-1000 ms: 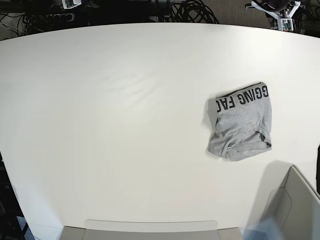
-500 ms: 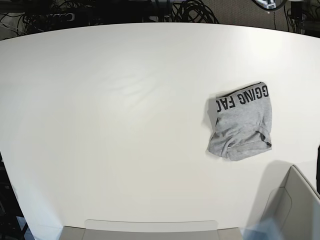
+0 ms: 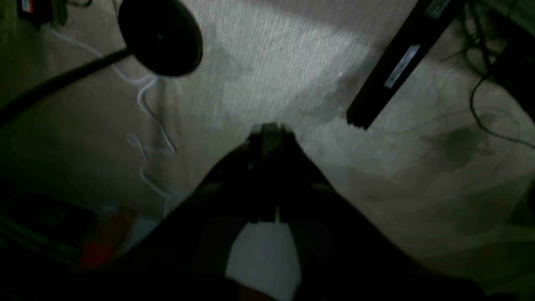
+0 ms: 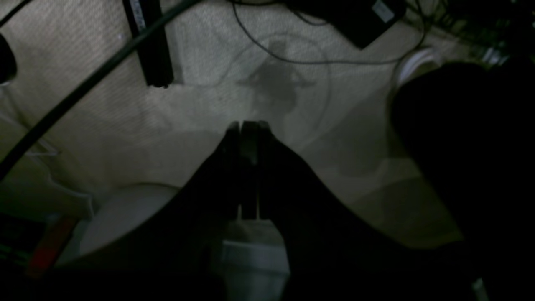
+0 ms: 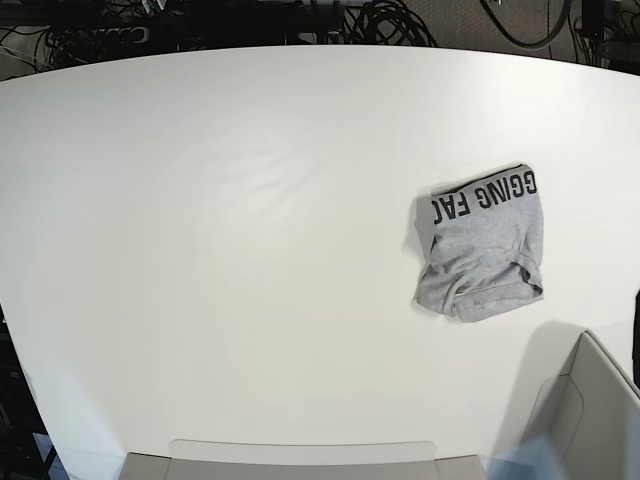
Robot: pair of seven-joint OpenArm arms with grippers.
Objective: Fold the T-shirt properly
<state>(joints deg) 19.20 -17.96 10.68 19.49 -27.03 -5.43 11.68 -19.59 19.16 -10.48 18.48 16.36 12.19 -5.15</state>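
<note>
The T-shirt (image 5: 481,245) lies folded on the table (image 5: 220,220), lettered edge toward the far side, on the left arm's side, while both grippers, left (image 3: 267,129) and right (image 4: 246,127), hang pressed together off the table over the floor.

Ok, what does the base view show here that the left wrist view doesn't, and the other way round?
Only the base view shows the T-shirt, folded into a compact bundle with black lettering along its top edge, lying on the white table toward the view's right, with no arm over it. Only the left wrist view shows the left gripper, jaws shut and holding nothing, pointing at a carpeted floor with a white cable and a black bar. Both share nothing I can identify; the shirt and table are absent from the wrist view.
</note>
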